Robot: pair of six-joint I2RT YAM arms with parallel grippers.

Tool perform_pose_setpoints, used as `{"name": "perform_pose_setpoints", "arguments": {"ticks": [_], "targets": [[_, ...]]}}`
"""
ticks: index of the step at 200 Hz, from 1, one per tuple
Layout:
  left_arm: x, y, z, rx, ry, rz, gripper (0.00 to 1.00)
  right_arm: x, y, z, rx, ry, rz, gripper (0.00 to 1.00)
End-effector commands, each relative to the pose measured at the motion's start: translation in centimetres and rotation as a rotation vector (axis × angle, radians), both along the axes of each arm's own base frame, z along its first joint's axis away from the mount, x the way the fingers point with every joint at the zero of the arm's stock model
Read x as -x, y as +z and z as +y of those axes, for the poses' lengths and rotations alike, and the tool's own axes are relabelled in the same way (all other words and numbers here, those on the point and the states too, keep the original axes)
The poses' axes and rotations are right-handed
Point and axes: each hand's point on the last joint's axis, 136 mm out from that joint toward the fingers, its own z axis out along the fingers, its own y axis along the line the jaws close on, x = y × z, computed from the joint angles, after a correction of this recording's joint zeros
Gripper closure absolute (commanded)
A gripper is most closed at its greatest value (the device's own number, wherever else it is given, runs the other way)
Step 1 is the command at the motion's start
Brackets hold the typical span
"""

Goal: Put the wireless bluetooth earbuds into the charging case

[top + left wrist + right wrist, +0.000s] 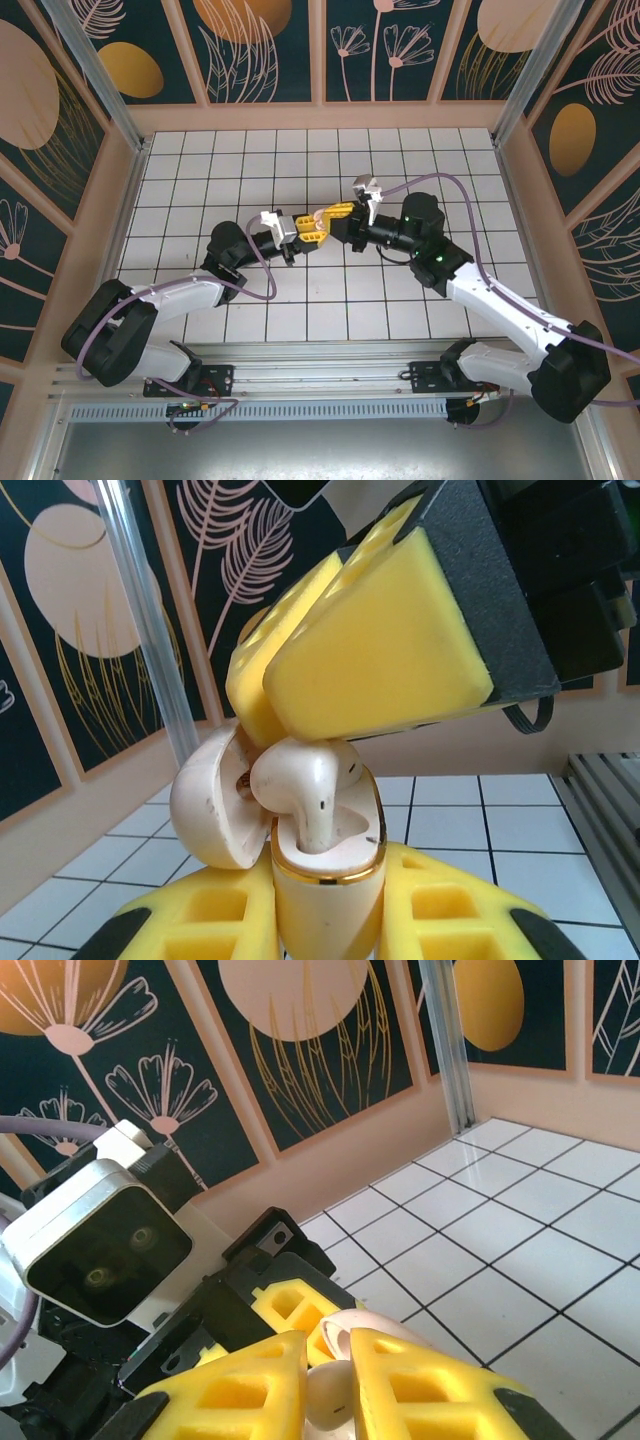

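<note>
Between the two claws: one earbud stands stem-down in the open charging case, its rounded head up against the tips of the right claw.
Left claw: closed narrow on the lower body of the charging case, one yellow finger on each side, holding it upright.
Right claw: above the left claw and tilted down, pinched nearly together on the head of the earbud; the right wrist view shows the bud's pale curve wedged between the two fingers.
Charging case: smooth, glossy cream-pink shell with a thin gold rim and a paler well inside.
Lid: domed and hinged open to the left of the left claw's grip, with small scuffs on its inner face.
Earbud surface: glossy and off-white, with a bulbous head, a short thick stem and one tiny dark dot on the stem.
Claw fingers: matte yellow wedges moulded with open pockets and backed in black.
Camera block: a grey-white box with a dark face on the left wrist, just behind the left claw.
Cables: purple, looping along both arms behind the claws.
Counter: white tiles with dark grid lines, open on every side of the claws.
Walls: pink-framed dark panels with floral prints, well apart from both claws.
Corner post: pale and upright, far to the left behind the lid.
</note>
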Motion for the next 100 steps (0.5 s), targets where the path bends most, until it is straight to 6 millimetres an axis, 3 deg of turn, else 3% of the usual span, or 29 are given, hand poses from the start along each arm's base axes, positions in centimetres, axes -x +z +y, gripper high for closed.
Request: {"name": "perform_pose_setpoints", "arguments": {"ticks": [1,49,100], "targets": [[0.8,3.3,0.1,0.053,-0.015,-0.11,0.79,-0.9,-1.5,-0.1,0.062,-0.035,0.037,0.83],[0.9,3.4,0.1,0.049,-0.025,-0.121,0.79,-0.8,-3.8,-0.3,0.163,-0.027,0.071,0.85],[1.7,3.6,0.0,0.049,-0.062,-0.137,0.79,0.1,-4.2,-0.5,0.2,0.044,0.041,0.85]]}}
